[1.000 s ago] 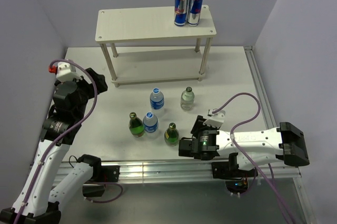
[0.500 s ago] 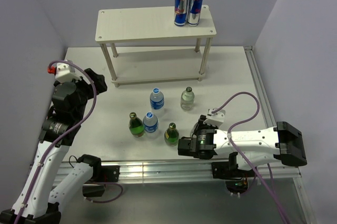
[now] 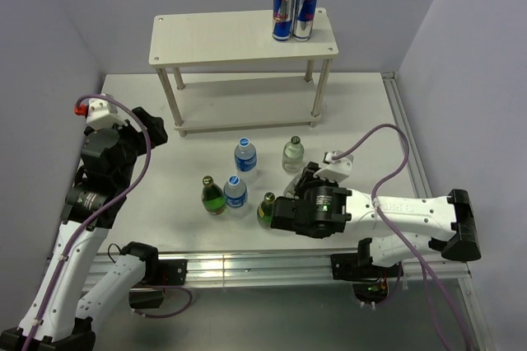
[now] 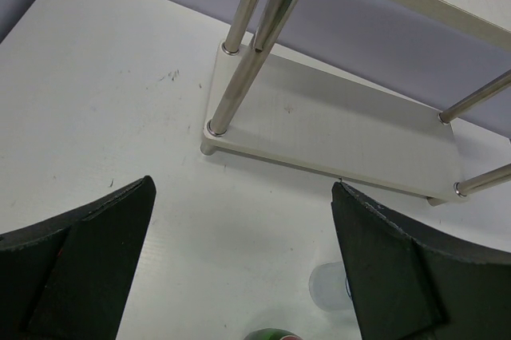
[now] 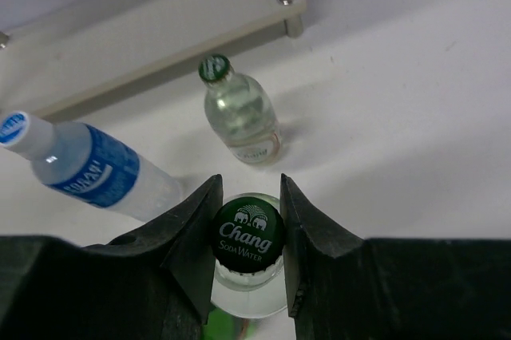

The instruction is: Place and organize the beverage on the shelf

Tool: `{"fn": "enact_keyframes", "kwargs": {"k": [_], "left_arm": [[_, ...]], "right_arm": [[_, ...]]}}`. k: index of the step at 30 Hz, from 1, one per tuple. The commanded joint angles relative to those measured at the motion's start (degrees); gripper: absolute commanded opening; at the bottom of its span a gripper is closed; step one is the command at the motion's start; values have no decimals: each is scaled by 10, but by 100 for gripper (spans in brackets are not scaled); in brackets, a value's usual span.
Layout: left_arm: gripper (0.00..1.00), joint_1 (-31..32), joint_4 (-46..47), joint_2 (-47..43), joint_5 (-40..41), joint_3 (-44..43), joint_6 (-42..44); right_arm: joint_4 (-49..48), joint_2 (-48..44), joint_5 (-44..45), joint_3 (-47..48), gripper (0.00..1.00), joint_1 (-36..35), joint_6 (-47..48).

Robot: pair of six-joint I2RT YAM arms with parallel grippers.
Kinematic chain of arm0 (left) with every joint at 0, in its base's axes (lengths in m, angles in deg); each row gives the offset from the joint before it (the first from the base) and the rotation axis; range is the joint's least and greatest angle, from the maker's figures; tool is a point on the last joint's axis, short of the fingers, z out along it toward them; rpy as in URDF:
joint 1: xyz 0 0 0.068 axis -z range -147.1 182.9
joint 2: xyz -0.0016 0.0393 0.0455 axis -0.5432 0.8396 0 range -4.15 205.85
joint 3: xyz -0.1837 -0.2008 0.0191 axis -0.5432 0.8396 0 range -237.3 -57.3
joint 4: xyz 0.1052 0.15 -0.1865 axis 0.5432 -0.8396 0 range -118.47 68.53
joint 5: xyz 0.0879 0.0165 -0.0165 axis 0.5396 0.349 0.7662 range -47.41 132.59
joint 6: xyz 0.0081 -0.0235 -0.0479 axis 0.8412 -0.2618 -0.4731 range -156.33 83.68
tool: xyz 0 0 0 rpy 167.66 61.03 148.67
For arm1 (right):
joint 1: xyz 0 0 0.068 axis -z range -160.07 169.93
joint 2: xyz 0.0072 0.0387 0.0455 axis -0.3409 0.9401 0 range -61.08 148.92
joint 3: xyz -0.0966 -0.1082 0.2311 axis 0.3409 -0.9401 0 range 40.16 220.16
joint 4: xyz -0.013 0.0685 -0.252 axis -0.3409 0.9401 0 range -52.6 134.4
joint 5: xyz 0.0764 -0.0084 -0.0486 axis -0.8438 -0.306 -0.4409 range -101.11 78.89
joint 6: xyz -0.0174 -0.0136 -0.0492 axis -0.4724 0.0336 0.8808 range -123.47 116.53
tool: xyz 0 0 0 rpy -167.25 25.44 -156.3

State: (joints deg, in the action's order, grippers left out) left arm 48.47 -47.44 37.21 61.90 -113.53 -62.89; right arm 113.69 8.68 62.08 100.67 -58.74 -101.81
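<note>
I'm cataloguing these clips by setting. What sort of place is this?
Likely a robotics lab test cell: two arms bolted to a white table, plain walls boxing it in, a small shelf and bottles staged as props.

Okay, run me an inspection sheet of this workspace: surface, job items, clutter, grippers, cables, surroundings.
Surface: white table, with faint scuffs near a shelf leg.
Job's things: shelf has no bottles on either board. Six bottles are seen, five upright on the table: two blue-label bottles, a pale bottle and two green bottles; the Chang bottle is held up in the right gripper.
Clutter: two cans stand on the right end of the top board.
Grippers: left gripper is open and empty. Right gripper is closed on the Chang bottle's cap.
Cables: left purple cable and right purple cable both run clear of the bottles.
Surroundings: lilac walls and a metal rail at the near edge.
</note>
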Motion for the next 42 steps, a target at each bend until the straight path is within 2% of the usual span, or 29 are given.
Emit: {"fn": "enact_keyframes", "kwargs": {"k": [1,6,9,15,16,17,19,20,21,22,24,25,26,27,28,29,30,31,32,36,42], "left_arm": [[99,2,21,-8,-9,2,12],[99,1,21,-8,-9,3,12],[99,1,20,-9,-9,2,13],[99,-9,21,-13,-14,2,12],[99,-9,22,-13,-14,3,12],[99,-10,22,-14,-12,3,12],[99,-11,22,-13,-14,3,13],[99,-11,22,-13,-14,4,13],[99,-12,22,-12,-14,4,12],[99,-12,22,-13,-13,4,13],[99,-15,22,-13,-13,4,13],[99,-16,22,-14,-15,4,12],[99,-17,22,-15,-16,4,12],[99,-19,22,-15,-16,3,12],[99,-20,22,-15,-18,4,12],[99,-22,22,-16,-21,3,12],[99,-26,22,-16,-23,3,12],[99,-27,23,-18,-23,5,12],[99,-28,24,-18,-23,5,12],[99,-30,24,-16,-27,5,13],[99,-30,25,-15,-24,7,12]], "right_arm": [[33,-22,142,84,0,9,75],[29,5,191,189,0,16,187],[64,36,223,275,0,17,209],[64,114,266,443,0,13,318],[64,130,270,497,0,11,342],[62,171,270,530,0,9,414],[64,215,268,630,0,11,481],[64,250,265,662,0,15,547],[62,268,257,694,0,16,581],[60,299,226,762,0,26,656],[18,311,197,798,0,43,736],[-29,297,179,751,0,52,777],[-88,241,119,707,0,61,866],[-257,200,63,583,0,79,920],[-363,151,10,508,0,90,973],[-457,57,-91,447,0,98,1032],[-510,24,-135,399,0,119,1015],[-499,-6,-172,395,0,140,956],[-506,-15,-218,386,0,162,945],[-580,-46,-273,298,0,232,943],[-639,-31,-339,246,0,316,915]]}}
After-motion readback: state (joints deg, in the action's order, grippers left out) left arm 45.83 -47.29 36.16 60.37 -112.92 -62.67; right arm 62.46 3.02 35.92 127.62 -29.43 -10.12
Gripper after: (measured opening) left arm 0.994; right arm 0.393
